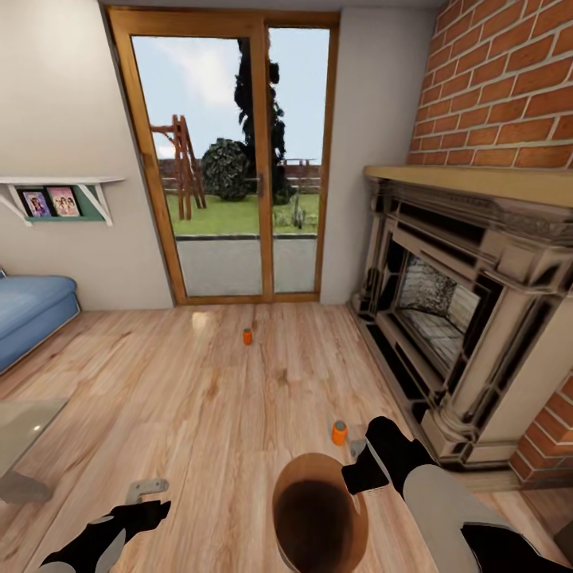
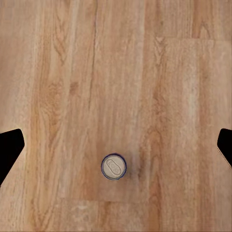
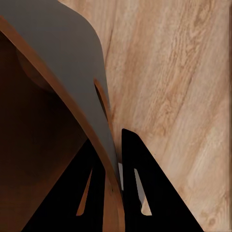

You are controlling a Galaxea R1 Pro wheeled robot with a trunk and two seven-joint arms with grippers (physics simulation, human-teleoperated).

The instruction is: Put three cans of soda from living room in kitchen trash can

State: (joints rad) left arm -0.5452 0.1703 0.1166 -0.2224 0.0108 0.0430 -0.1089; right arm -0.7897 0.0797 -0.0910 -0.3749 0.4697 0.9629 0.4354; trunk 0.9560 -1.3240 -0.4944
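Two tools are ours to report. The right tool [image 3: 113, 193] is clamped on the rim of the bin [image 3: 72, 72]: in the right wrist view one dark finger sits inside the brown wall and the other outside the grey wall, just by the slot handle [image 3: 102, 99]. In the head view the right tool [image 1: 366, 469] holds the bin [image 1: 314, 469] at its rim, low in front of us, the round mouth facing up and the brown inside in shadow.

The left tool [image 1: 147, 489] hangs low at our left over the floor [image 1: 199, 398]. In the left wrist view its two dark fingers [image 2: 9, 150] stand far apart at the edges, gripping nothing, and between them, well below on the boards, a dark blue can [image 2: 113, 166] stands upright, its silvery top toward the camera. We cannot find that can in the head view.

An orange can [image 1: 340, 433] stands upright on the floor just beyond the bin, near the right tool and close to the fireplace [image 1: 469, 318]. A second orange can [image 1: 247, 337] stands upright farther off, in the middle of the floor before the glass doors [image 1: 235, 159].

At the left edge we see the end of the blue sofa [image 1: 32, 314], a corner of the glass surface [image 1: 24, 430], and a wall shelf [image 1: 60, 195] with two framed pictures. Brick [image 1: 509, 79] rises above the mantel.
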